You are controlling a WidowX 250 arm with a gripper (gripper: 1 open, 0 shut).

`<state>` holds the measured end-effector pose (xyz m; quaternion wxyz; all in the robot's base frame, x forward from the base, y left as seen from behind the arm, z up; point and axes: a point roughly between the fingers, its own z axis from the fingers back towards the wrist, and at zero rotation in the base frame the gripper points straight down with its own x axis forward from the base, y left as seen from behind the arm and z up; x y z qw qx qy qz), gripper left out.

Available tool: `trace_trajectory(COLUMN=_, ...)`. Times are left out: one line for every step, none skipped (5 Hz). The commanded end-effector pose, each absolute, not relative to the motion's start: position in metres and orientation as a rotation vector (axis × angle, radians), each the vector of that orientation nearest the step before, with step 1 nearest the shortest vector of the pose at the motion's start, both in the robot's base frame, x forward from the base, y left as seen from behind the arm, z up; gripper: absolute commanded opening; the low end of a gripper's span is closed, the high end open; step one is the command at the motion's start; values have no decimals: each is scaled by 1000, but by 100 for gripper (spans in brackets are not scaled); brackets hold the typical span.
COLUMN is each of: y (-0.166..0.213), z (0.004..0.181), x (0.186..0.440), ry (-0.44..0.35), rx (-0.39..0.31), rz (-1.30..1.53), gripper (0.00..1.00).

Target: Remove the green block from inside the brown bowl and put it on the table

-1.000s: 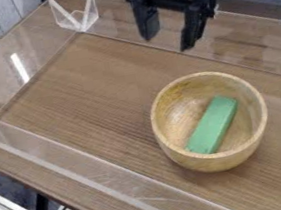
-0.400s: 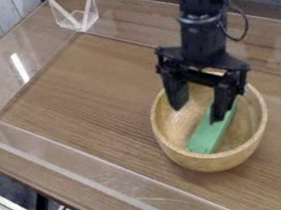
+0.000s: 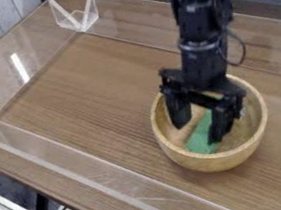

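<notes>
Gripper [image 3: 202,117] of mine points steeply down into the brown bowl [image 3: 178,147], its jaws spread wide, straddling the green block [image 3: 199,138] that lies inside the bowl on the bench [image 3: 74,98], nothing grasped.

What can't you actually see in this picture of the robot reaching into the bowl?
- Green block: its far end is hidden behind the claw in the camera view.
- Whether the fingertips touch the block: cannot tell.
- Brown bowl: most of its inside is covered by the claw.
- Arm: cut off by the top edge.
</notes>
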<state>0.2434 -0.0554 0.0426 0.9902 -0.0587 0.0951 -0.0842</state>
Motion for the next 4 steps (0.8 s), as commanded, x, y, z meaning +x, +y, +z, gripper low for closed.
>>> trace_trajectory(y=-60, z=48, x=249, ry=151, rx=-133, rz=-195, gripper=100)
trace_trajectory(y=-61, z=48, x=247, ry=150, rx=-146, rz=-201, gripper=100)
trace_trajectory(y=-66, z=47, x=250, ry=155, rx=-133, rz=-227, gripper=100)
trace_trajectory(y=-73, z=47, x=254, ry=159, rx=-114, rz=-254, gripper=100)
